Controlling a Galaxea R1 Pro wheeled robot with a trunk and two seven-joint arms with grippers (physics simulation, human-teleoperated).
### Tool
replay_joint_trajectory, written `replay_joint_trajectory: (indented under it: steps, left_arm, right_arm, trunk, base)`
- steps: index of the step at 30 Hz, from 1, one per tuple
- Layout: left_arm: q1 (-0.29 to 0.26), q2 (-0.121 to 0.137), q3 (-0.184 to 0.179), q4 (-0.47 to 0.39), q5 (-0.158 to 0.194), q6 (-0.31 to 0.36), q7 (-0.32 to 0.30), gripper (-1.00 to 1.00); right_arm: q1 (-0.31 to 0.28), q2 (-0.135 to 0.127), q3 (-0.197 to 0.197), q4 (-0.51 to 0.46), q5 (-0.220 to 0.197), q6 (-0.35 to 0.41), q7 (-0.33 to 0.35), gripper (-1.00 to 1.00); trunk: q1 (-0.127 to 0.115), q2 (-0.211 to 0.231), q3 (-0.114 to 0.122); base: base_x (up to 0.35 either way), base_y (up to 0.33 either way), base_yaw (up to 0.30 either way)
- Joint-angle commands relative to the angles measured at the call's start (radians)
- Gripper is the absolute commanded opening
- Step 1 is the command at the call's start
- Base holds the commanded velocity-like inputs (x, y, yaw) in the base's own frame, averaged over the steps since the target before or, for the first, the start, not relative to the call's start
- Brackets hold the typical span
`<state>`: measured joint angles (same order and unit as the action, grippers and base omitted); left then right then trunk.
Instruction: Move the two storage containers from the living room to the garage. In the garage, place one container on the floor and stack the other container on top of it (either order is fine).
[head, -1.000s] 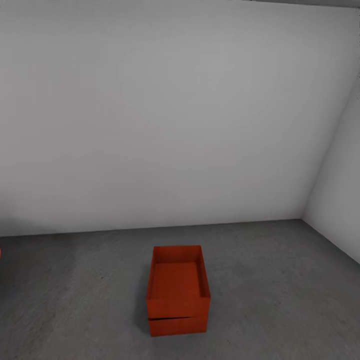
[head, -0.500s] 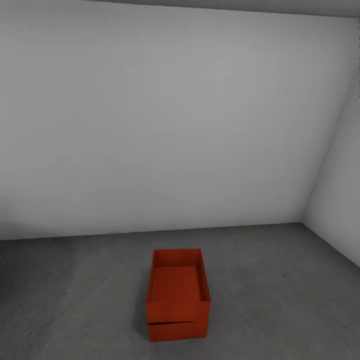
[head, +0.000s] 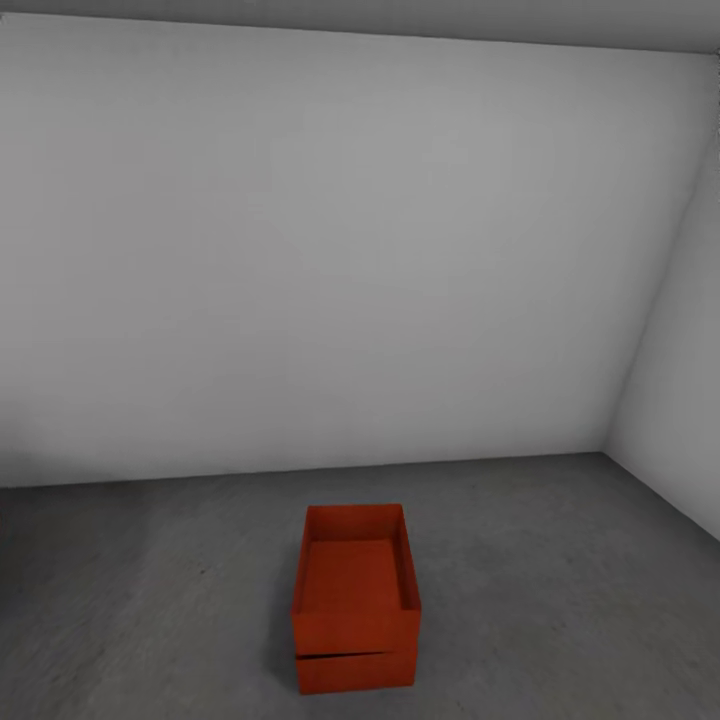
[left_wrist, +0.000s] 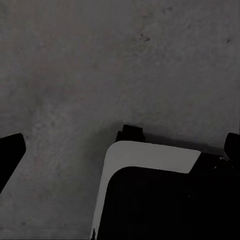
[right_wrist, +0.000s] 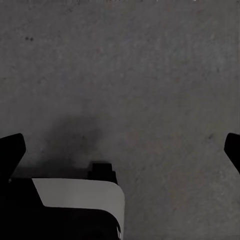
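- big plain white-grey back wall (head: 340, 250), totally bare, takes up most of the head view
- second wall (head: 675, 400) on the right, same pale colour, meets the back one in a corner
- thin strip of grey ceiling (head: 400, 18) along the very top
- both wall bottoms run in a clean straight line, no skirting that I can make out
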<state>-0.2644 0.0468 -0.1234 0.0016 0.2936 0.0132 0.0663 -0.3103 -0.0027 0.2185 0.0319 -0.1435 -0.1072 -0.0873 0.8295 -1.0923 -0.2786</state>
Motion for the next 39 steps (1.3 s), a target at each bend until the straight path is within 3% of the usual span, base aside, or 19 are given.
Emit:
replay_joint_trajectory:
  steps: [1, 8, 11, 16, 26, 39]
  left_arm:
    - [0.021, 0.001, -0.009, -0.001, 0.014, -0.003, 0.0, 1.0]
    - [0.06, 0.017, -0.008, 0.0, 0.1, -0.046, -0.065, 1.0]
    - [0.062, 0.021, -0.008, 0.0, 0.114, -0.05, -0.079, 1.0]
    - [0.063, 0.021, -0.008, 0.0, 0.12, -0.055, -0.085, 1.0]
    - [0.063, 0.016, -0.009, -0.001, 0.121, -0.062, -0.085, 1.0]
    - [0.063, 0.018, -0.012, -0.008, 0.112, -0.062, -0.085, 1.0]
  right_arm:
    - [-0.002, 0.0, 0.009, 0.003, -0.011, -0.006, -0.001, 1.0]
    - [0.005, -0.004, 0.009, 0.003, -0.013, -0.007, -0.001, 1.0]
    - [0.02, -0.006, 0.009, 0.003, -0.013, -0.008, -0.002, 1.0]
    - [0.077, -0.009, 0.009, 0.003, -0.012, -0.011, -0.001, 1.0]
    - [0.134, -0.013, 0.009, 0.003, -0.012, -0.01, -0.001, 1.0]
    - [0.14, -0.014, 0.019, 0.002, 0.001, -0.001, -0.004, 1.0]
  trunk:
    - [0.0, -0.001, 0.001]
    - [0.0, -0.001, 0.012]
    - [0.0, -0.001, 0.017]
    - [0.0, -0.001, 0.025]
    - [0.0, -0.001, 0.041]
    - [0.0, -0.001, 0.042]
  base:
    - [0.0, 0.0, 0.0]
    - [0.0, 0.0, 0.0]
    - [0.0, 0.0, 0.0]
    - [0.0, 0.0, 0.0]
    - [0.0, 0.0, 0.0]
    - [0.0, 0.0, 0.0]
